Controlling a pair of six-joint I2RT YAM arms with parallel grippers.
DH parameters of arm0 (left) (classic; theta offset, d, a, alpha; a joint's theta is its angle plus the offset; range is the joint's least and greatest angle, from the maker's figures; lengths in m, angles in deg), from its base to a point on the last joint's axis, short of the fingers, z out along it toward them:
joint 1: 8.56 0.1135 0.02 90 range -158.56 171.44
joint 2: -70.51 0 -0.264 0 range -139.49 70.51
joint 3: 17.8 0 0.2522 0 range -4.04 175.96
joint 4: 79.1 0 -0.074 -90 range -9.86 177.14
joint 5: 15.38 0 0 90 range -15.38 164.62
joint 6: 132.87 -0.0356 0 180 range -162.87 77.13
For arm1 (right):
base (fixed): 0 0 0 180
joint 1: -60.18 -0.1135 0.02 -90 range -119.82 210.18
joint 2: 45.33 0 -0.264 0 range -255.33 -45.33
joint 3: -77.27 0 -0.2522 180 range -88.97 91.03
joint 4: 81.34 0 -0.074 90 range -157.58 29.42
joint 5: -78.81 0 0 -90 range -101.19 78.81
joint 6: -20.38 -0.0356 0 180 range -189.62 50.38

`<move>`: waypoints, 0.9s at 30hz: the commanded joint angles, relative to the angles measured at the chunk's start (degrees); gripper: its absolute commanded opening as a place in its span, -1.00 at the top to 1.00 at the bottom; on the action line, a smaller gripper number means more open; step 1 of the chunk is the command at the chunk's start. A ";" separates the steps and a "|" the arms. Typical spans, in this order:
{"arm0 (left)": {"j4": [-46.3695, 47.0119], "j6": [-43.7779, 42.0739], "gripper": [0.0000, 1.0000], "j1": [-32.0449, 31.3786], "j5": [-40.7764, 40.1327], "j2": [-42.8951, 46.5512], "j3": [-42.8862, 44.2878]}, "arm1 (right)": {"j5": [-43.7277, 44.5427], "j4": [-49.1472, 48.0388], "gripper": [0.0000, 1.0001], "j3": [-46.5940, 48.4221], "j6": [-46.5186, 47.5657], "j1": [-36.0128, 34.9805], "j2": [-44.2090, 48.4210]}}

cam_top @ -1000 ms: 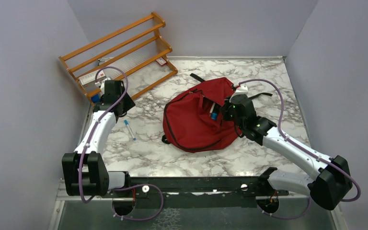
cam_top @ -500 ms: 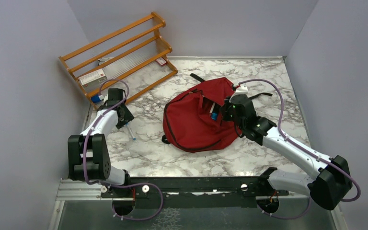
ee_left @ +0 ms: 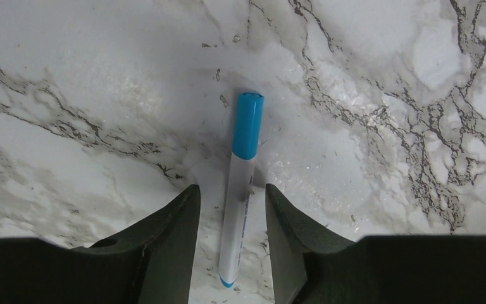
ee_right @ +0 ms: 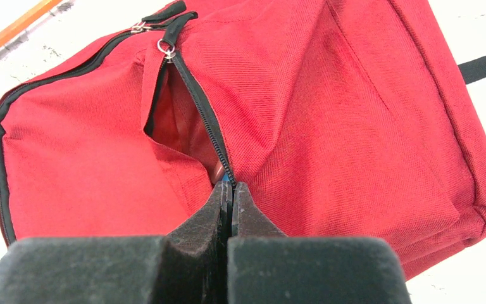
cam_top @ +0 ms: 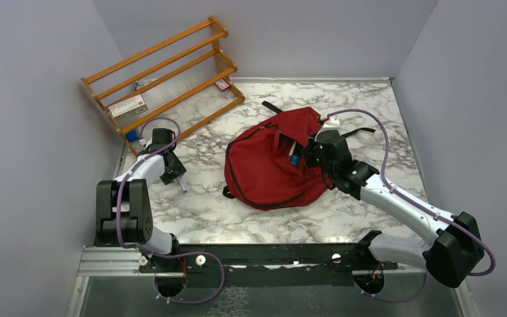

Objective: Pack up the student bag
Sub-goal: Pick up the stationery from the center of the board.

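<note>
The dark red student bag (cam_top: 270, 165) lies at the middle of the marble table with a front zip pocket gaping open (ee_right: 183, 120). My right gripper (cam_top: 302, 157) is shut on the pocket's zipper edge (ee_right: 229, 189); a small blue bit shows at its fingertips. A white marker with a blue cap (ee_left: 242, 183) lies flat on the table left of the bag, and also shows in the top view (cam_top: 181, 186). My left gripper (ee_left: 231, 206) is open and low over the table, one finger on each side of the marker's barrel, neither touching it.
A tilted wooden rack (cam_top: 165, 72) stands at the back left with a white and red box (cam_top: 129, 105) on it. Black bag straps (cam_top: 272, 105) trail behind the bag. Grey walls close in on the left, back and right.
My left arm has drawn back from the rack and come down over the marker, which now lies between its open fingers. The right gripper and the bag have barely moved.
</note>
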 commanded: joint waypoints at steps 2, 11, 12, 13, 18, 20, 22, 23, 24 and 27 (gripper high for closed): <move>2.71 0.47 0.19 -0.01 0.44 -0.65 -1.77 | -0.35 -1.28 0.99 -0.41 -0.45 -0.20 -0.41; 4.92 0.65 0.63 -2.61 0.52 0.00 -2.83 | -0.96 -1.83 0.99 0.29 -0.48 -0.19 -1.43; 4.97 0.65 0.68 -2.75 0.52 0.08 -2.71 | -1.01 -1.84 0.99 0.30 -0.53 -0.21 -1.43; 5.03 0.61 0.73 -2.78 0.56 0.25 -2.55 | -1.05 -1.86 0.99 0.31 -0.49 -0.20 -1.40; 5.49 0.10 0.91 -4.02 2.36 3.32 -0.63 | -0.86 -1.34 0.99 0.21 -0.53 -0.20 -1.13; 5.93 -0.27 0.94 -5.26 3.17 6.00 0.78 | -0.77 -1.32 0.99 0.21 -0.53 -0.20 -1.11; 7.44 -0.67 0.96 -6.30 5.11 8.99 2.12 | -0.72 -1.38 0.99 0.19 -0.62 -0.19 -1.12; 8.93 -0.85 0.96 -6.64 7.09 10.45 2.48 | -0.82 -1.46 0.99 0.21 -0.66 -0.19 -1.19; 10.64 -0.66 0.98 -6.98 9.51 11.71 2.71 | -1.01 -1.53 0.99 0.25 -0.70 -0.18 -1.26; 14.79 0.69 1.00 -9.01 14.49 14.05 3.95 | -1.61 -1.86 0.98 0.44 -0.86 -0.20 -1.67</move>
